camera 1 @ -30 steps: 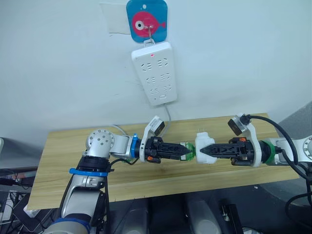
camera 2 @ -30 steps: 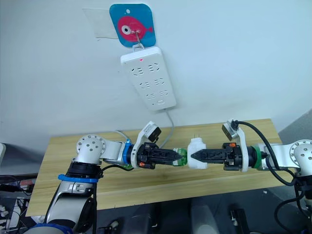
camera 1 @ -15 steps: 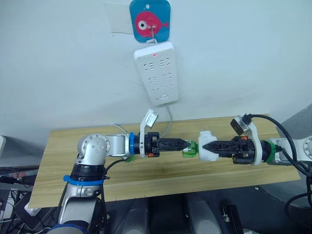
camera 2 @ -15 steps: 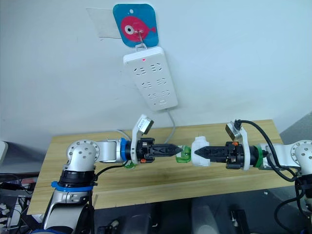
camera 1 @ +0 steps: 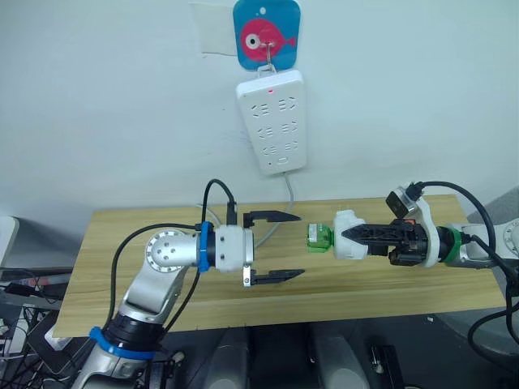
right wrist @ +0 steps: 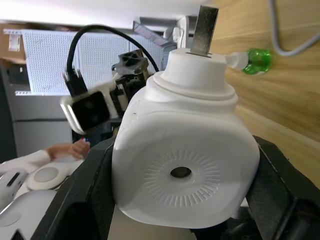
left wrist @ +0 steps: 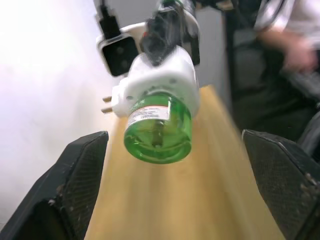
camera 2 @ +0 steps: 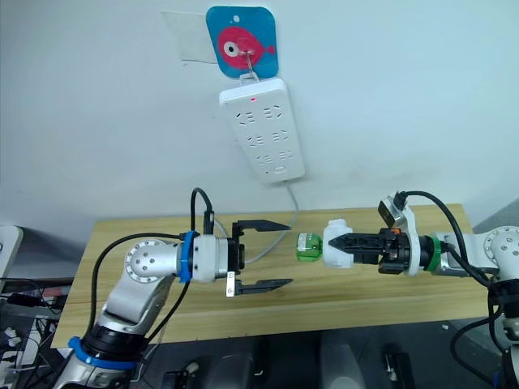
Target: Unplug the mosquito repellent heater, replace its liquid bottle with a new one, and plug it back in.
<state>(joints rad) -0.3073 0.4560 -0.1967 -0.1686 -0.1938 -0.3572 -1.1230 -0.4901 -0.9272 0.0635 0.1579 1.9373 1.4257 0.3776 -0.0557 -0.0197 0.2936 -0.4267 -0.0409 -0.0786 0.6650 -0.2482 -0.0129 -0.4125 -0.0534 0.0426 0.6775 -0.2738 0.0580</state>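
The right gripper (camera 1: 350,235) is clamped on the mosquito repellent heater (camera 1: 349,235), a small rounded unit of smooth white plastic, and holds it in the air above the wooden table (camera 1: 105,243). In the right wrist view the heater's face (right wrist: 185,172) sits between the two black fingers (right wrist: 87,200): a softly squared front with a small round vent hole ringed by fine radial ribs, and a flat metal plug prong (right wrist: 204,30) standing out from the round collar on the heater's side.

Screwed into the end of the heater that points away from the right gripper is the liquid bottle (camera 1: 319,237), a short cylinder of clear green plastic with a paper label near its base. In the left wrist view its round glossy base (left wrist: 158,132) faces the camera, with the white heater body (left wrist: 160,75) behind it.

The left gripper (camera 1: 276,246) is spread wide, its two black, matt-textured fingers (left wrist: 80,175) well apart and holding nothing. The green bottle lies just beyond the left fingertips, facing the gap between them, apart from both.

A second small green piece (right wrist: 257,59) lies on the pale, straight-grained tabletop near a grey cable (right wrist: 290,30). On the wall behind hangs a long white power strip (camera 1: 272,121), glossy and rounded at the corners, from a hook on a blue square plate with a pink fish (camera 1: 266,36).
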